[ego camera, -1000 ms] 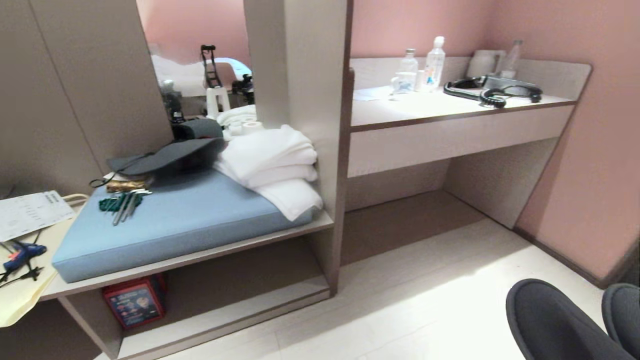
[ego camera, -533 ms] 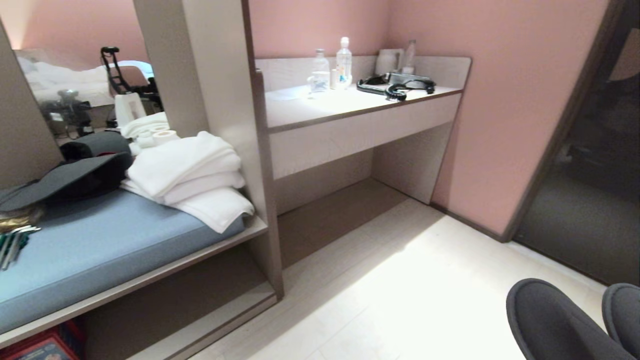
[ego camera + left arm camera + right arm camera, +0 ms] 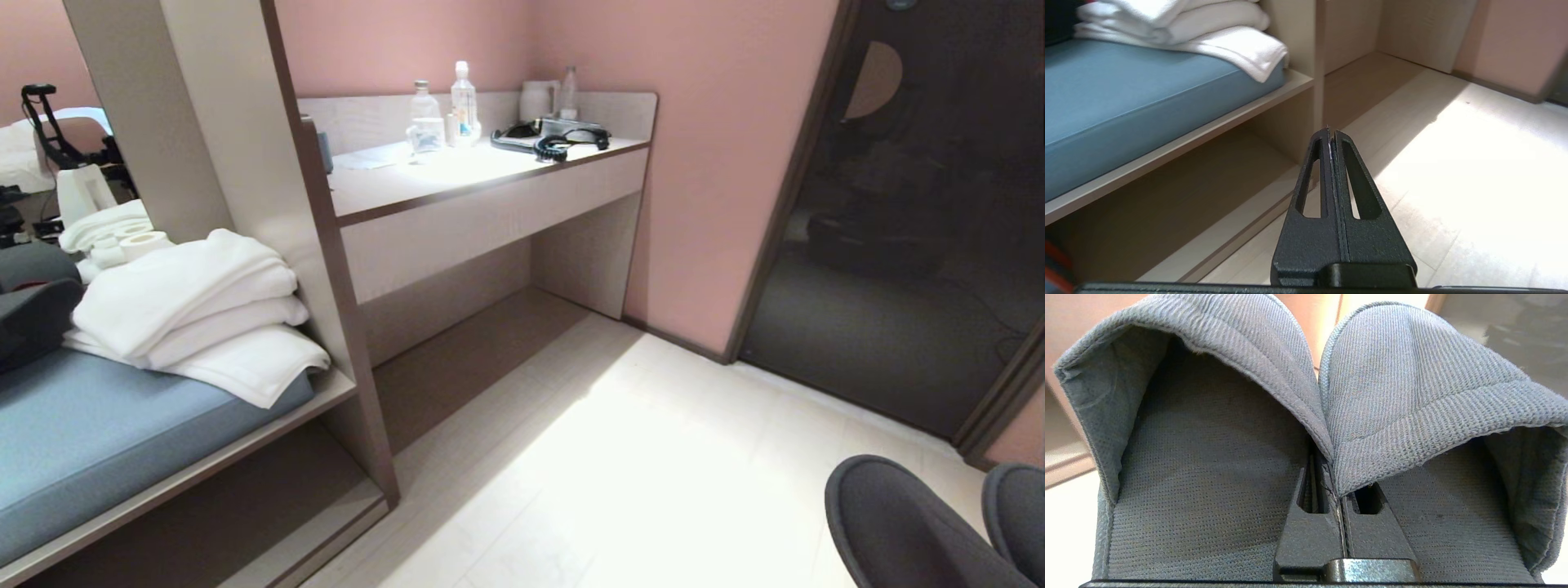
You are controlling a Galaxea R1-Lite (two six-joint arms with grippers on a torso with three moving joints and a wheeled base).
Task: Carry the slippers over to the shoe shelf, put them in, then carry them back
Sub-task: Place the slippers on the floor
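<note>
The slippers [image 3: 1216, 457] are a soft blue-grey pair, held side by side with their inner edges pinched together in my right gripper [image 3: 1338, 494], which is shut on them. In the head view their two rounded toes [image 3: 898, 523] show at the bottom right, above the pale floor. The shoe shelf [image 3: 204, 461] is the low beige unit at the left, with a top board over a floor-level compartment [image 3: 1167, 192]. My left gripper [image 3: 1331, 132] is shut and holds nothing; it hangs over the floor in front of that compartment.
A blue cushion [image 3: 98, 441] with folded white towels [image 3: 188, 310] lies on the shelf's top board. A higher pale counter [image 3: 457, 175] carries bottles [image 3: 463, 102] and a black corded device [image 3: 547, 139]. A dark doorway [image 3: 898, 245] is at the right, beyond pale floor [image 3: 612, 474].
The whole head view has swung to the right: the shelf and counter slid left in the picture and the dark doorway came into view. The slippers keep their place in my right gripper.
</note>
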